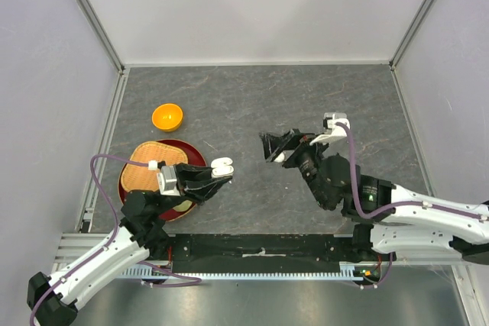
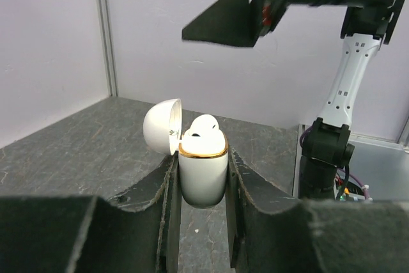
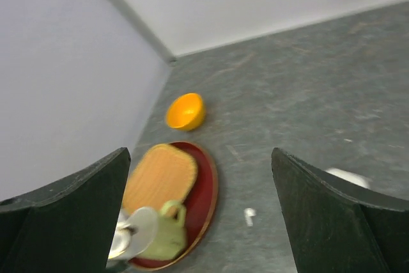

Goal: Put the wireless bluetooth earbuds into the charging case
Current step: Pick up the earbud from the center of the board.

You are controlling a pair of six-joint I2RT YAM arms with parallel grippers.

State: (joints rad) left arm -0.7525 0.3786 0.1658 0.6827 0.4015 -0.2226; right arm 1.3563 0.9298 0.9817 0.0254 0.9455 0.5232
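Aloft, right claw (image 1: pixel 272 151) spread wide, left claw (image 1: pixel 217 177) clamping open charging case (image 2: pixel 203 174).

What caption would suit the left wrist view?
Left gripper holds an open white case with an earbud seated inside.

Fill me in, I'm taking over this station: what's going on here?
The left gripper holds the white charging case upright with its lid open, and one earbud already sits in it. The right gripper hangs open and empty nearby, apart from the case. A small white piece, probably another earbud, lies on the grey table near the red tray.
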